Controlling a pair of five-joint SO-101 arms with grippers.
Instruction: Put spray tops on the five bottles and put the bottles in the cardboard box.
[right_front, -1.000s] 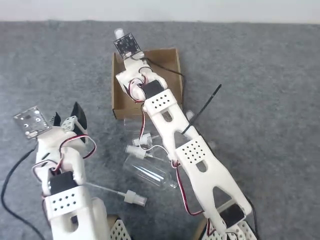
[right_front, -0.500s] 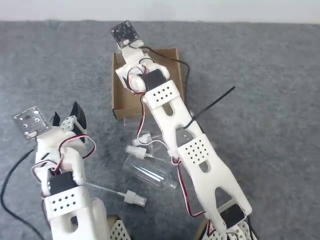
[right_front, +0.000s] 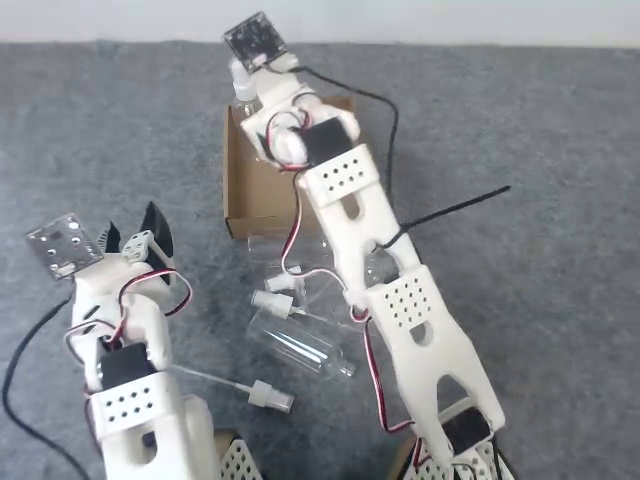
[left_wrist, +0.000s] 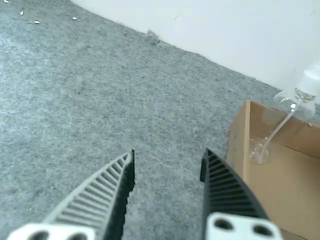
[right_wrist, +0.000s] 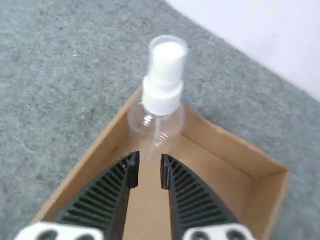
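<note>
Right tool (right_wrist: 149, 158) nearly shut, jaws barely parted, nothing between. Capped bottle (right_wrist: 160, 100) stands upright in far corner of cardboard box (right_front: 231, 195), just beyond tips toward 11 o'clock. Left tool (left_wrist: 168, 152) spread, empty, well apart at 8 o'clock.

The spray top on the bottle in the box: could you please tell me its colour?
The spray top is white; the right wrist view shows it best.

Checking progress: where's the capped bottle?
Right wrist view: the capped bottle sits in a corner of the cardboard box, just beyond the jaws of the right gripper.
</note>
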